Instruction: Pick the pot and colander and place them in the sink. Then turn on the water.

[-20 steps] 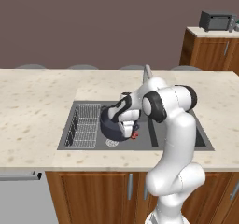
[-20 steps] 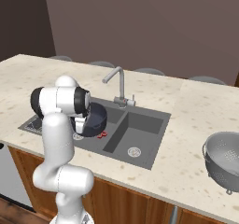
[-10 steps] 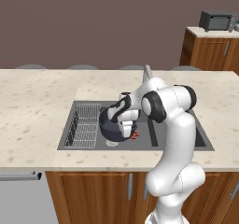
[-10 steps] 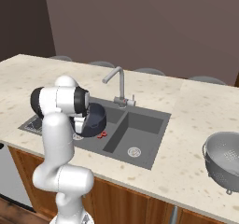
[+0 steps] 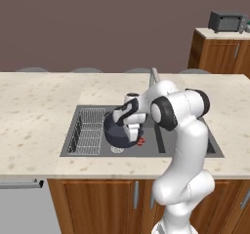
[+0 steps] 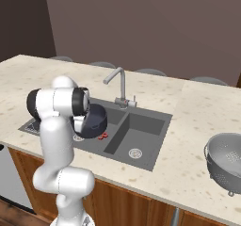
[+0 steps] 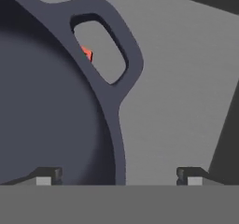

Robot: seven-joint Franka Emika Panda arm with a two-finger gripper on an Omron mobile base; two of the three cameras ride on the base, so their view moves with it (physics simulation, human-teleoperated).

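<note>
A: Any writing or brand marks you can read?

B: No lettering is legible on any of it. The small dark appliance (image 5: pixel 227 21) on the far cabinet is too tiny to show any.

A: Going left to right, what lies where?

B: In the left base view, the wire rack (image 5: pixel 90 130) sits at the left end of the sink (image 5: pixel 215 150). Just right of it the pot (image 5: pixel 118 133) lies in the left basin, upright, with the white arm reaching down over it. A small red item (image 5: pixel 141 141) lies by the pot's right side. In the right base view the faucet (image 6: pixel 119 84) stands behind the divider, and the colander (image 6: pixel 229 160) sits on the counter (image 6: pixel 188 126) far to the right, well apart from the sink.

A: And the pincer?

B: In the hand view the gripper (image 7: pixel 119 175) is spread wide, its 2 tips apart, pinching nothing. The pot's rim runs up between them, about midway, and 1 loop handle (image 7: pixel 109 45) lies ahead.
</note>
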